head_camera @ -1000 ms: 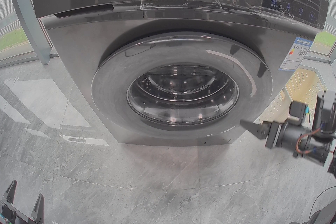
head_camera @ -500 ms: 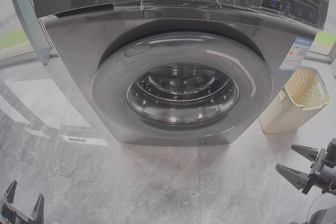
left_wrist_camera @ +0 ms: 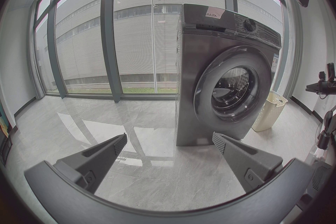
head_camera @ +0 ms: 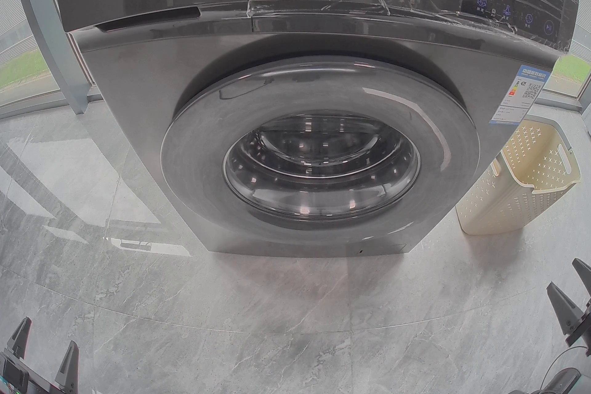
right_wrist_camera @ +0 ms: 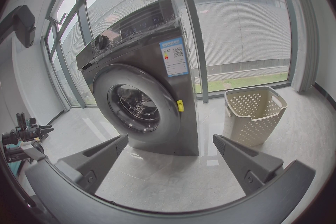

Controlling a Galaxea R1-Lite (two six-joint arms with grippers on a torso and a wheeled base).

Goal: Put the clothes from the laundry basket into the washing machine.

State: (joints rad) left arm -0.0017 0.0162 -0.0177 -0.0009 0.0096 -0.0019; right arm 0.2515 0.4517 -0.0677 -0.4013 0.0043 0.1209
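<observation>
The grey washing machine [head_camera: 320, 106] stands straight ahead with its round glass door [head_camera: 320, 164] shut. A cream perforated laundry basket [head_camera: 523, 180] sits on the floor to its right; no clothes show above its rim. In the right wrist view the basket [right_wrist_camera: 255, 116] shows bare inner walls next to the washing machine [right_wrist_camera: 140, 88]. My right gripper [head_camera: 563, 273] hangs open and holds nothing low at the right, short of the basket. My left gripper [head_camera: 49, 332] is open and holds nothing at the lower left, far from the machine [left_wrist_camera: 227, 74].
Glossy grey tile floor [head_camera: 277, 315] spreads wide in front of the machine. Tall window frames [left_wrist_camera: 108, 32] stand behind and to the left. A grey post [head_camera: 43, 20] rises left of the machine.
My right arm has drawn back and slightly up from beside the machine's lower right to the lower right edge of the view, uncovering the basket. The left arm has not moved.
</observation>
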